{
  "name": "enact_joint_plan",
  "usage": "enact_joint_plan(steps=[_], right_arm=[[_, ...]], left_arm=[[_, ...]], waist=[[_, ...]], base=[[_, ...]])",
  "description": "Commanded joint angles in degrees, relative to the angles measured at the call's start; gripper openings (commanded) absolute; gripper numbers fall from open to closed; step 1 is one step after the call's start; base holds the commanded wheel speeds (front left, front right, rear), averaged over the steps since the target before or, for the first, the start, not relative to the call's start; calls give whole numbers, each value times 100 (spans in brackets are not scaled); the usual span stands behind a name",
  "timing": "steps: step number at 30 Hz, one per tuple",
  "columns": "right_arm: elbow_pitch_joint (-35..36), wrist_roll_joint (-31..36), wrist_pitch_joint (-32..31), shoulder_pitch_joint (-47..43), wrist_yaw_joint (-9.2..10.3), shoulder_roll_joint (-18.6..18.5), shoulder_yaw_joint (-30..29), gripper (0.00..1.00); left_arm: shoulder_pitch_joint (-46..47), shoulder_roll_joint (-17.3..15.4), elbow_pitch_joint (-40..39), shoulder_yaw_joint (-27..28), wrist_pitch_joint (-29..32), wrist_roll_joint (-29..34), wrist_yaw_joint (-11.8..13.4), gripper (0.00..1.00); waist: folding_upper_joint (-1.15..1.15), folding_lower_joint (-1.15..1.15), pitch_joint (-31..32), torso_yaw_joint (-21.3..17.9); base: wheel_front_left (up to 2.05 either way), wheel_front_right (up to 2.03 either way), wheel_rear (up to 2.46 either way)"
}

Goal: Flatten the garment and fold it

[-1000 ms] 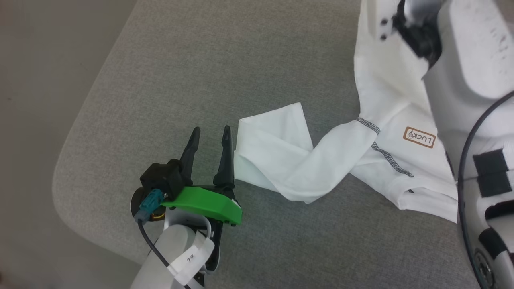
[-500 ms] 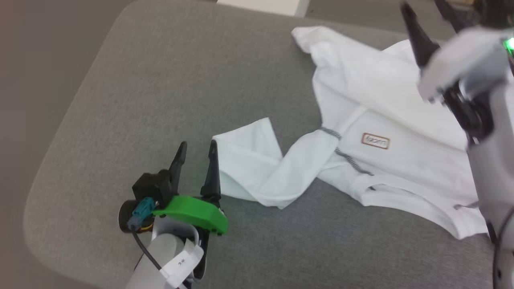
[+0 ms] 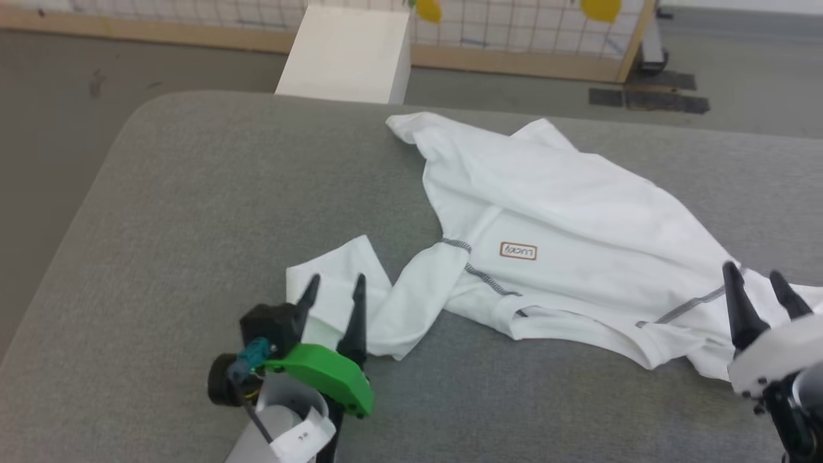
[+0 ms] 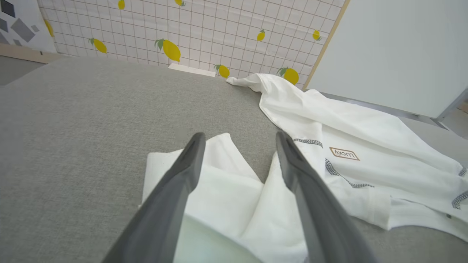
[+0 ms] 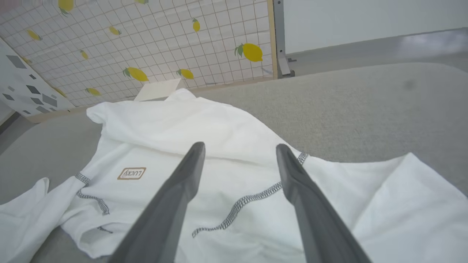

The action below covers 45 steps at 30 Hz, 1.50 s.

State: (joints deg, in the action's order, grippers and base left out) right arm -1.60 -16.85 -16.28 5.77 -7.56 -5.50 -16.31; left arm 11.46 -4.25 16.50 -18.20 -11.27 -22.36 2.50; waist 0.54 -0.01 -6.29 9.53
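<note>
Garment [image 3: 578, 218]: white thin knit, rumpled, grey seams.

Grey fabric table [image 3: 193, 193]; white box [image 3: 347, 54] beyond far edge; lemon-print grid panel [image 4: 219, 29] behind

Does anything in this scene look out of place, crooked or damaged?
The garment lies rumpled and askew on the grey surface, not flat. Its sleeve near the open left gripper is twisted and doubled back on itself. No tear or stain shows.
</note>
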Motion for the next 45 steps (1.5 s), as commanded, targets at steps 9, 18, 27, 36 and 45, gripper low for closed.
enact_joint_plan(steps=[9,18,27,36,45], right_arm=[[635,25,-202,-482,8,251,-396,100],[519,-167,-45,-424,8,261,-371,100],[454,-84,17,-376,8,261,-375,100],[540,-88,-64,-81,8,262,-17,100],[494,-95,-27,94,8,262,126,100]], left_arm=[[350,-286,470,-935,2335,255,-352,100],[521,-387,261,-1014,4042,96,-83,0],[676,-552,-508,-160,3771,-306,357,0],[1648,-1032,27,812,3504,-376,861,0],[2056,-1075,876,1061,3438,-594,881,100]], waist=[[-53,1,132,-371],[-53,1,-68,-536],[-53,1,-178,-466],[-53,1,-725,-712],[-53,1,-1155,-932]], base=[[0,0,0],[0,0,0],[0,0,0],[0,0,0],[0,0,0]])
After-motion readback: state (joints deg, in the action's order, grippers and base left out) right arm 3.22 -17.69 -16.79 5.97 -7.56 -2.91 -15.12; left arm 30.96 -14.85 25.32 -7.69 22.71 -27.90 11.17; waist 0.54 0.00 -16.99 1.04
